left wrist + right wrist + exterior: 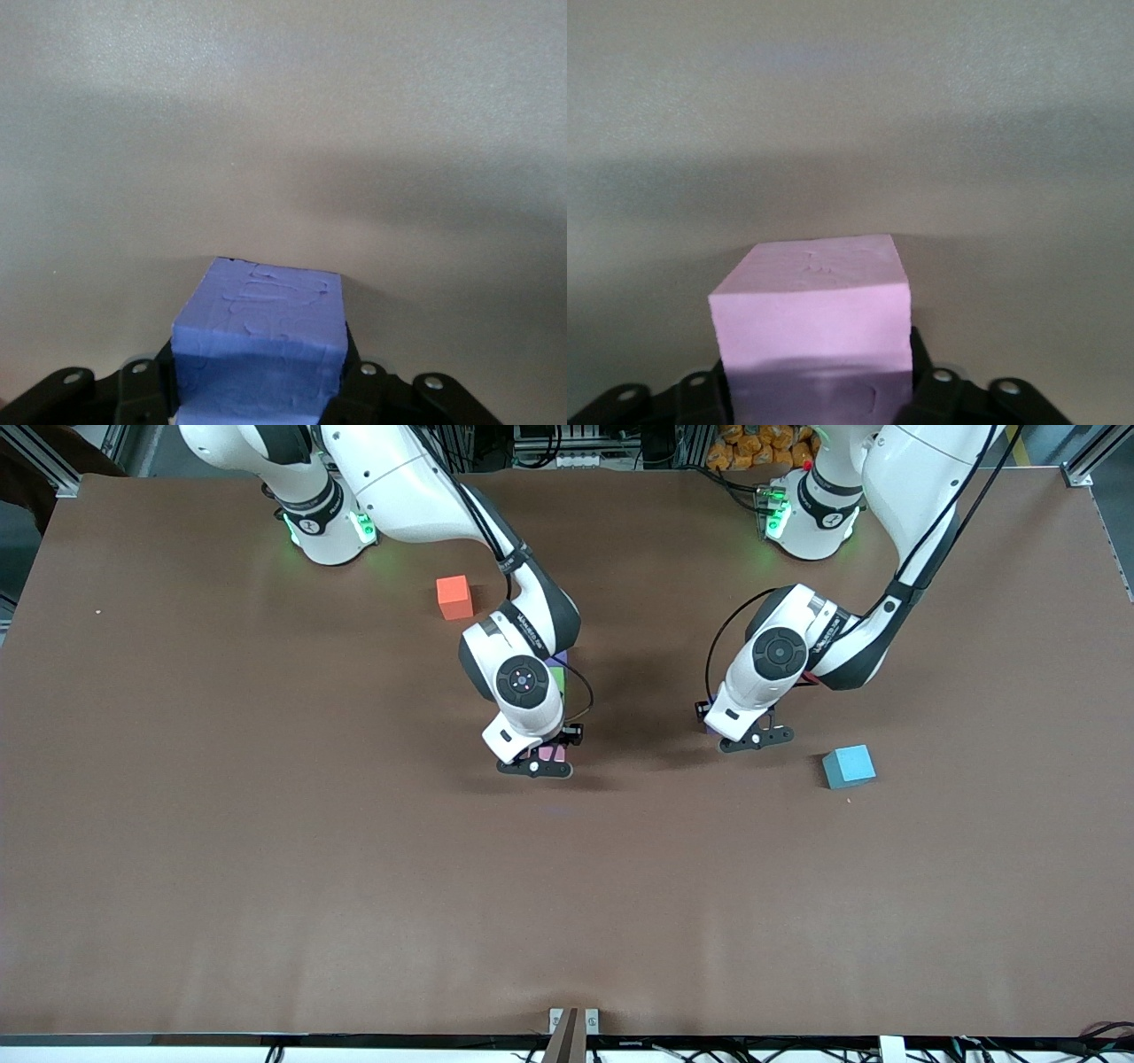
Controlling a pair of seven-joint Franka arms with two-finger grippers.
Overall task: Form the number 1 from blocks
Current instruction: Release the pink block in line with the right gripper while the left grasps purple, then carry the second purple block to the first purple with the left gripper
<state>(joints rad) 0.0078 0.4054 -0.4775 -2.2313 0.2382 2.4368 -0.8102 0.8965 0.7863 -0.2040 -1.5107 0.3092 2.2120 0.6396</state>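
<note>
Purple block (257, 341) upright, foam top creased, between left gripper (742, 735) fingers; pink block (813, 332) upright, between right gripper (536, 762) fingers; green and second purple block mostly hidden under right arm.

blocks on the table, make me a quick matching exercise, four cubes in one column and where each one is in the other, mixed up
Things:
1. purple block
2. pink block
3. orange cube
4. light-blue cube

Places:
A. on the table near the right arm's base
B. between the left gripper's fingers
C. on the table beside the left gripper, toward the left arm's end
D. between the right gripper's fingers

Pairs: 1-B, 2-D, 3-A, 4-C
</note>
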